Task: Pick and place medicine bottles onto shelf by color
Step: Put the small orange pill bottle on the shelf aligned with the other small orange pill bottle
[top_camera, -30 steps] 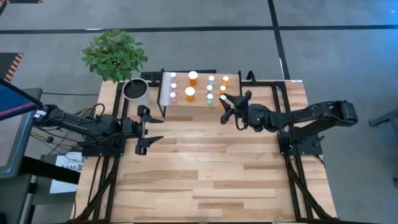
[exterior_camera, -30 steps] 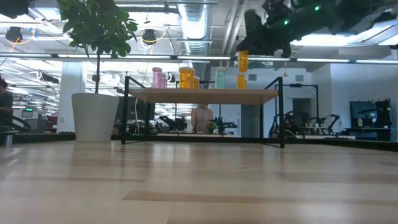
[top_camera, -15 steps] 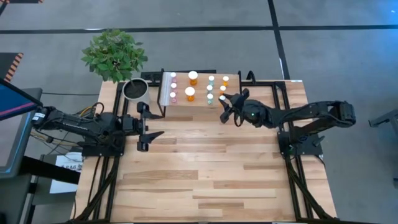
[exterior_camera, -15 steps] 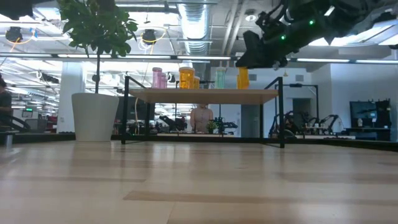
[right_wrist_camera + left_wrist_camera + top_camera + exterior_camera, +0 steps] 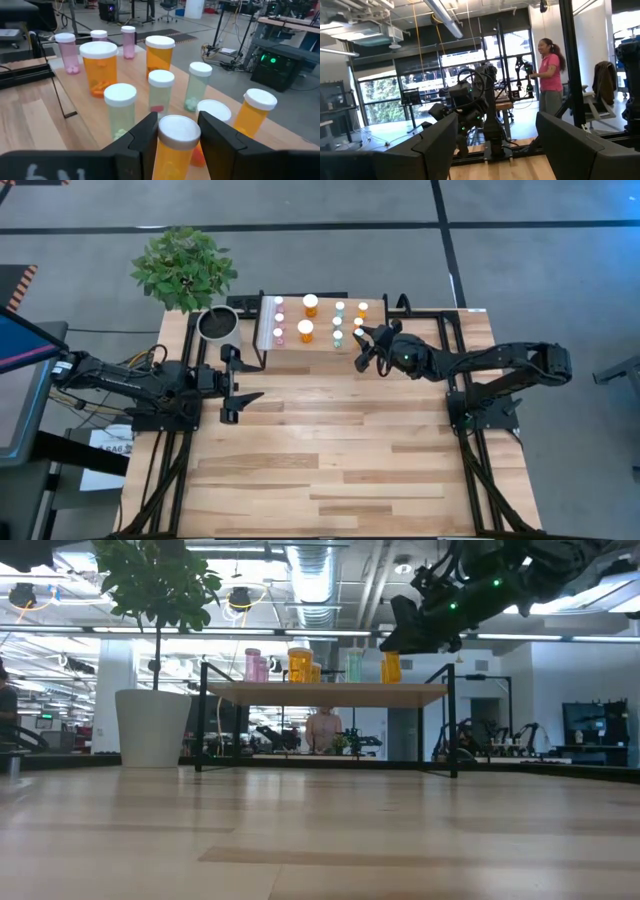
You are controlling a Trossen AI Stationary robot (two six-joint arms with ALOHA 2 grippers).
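Eleven small cylindrical medicine bottles with white caps are in sight, all at the small raised shelf with the light wood top and black frame legs, which stands at the far edge of the light wooden tabletop.

Right wrist view: three pink bottles stand at one end of the shelf, two large orange bottles next to them, then three pale green bottles, with small orange ones at the other end.

Right gripper is at the shelf's near right corner, its fingers clamped either side of one small orange bottle. In the low view this bottle stands upright with its base at the level of the shelf top; full contact cannot be confirmed.

Left gripper hovers over the left part of the tabletop, near the shelf's left end, fingers spread wide apart and holding nothing.

A grey-white plant pot with a leafy green plant sits at the far left corner of the tabletop, just beside the shelf.

A person in a pink top stands in the room beyond.
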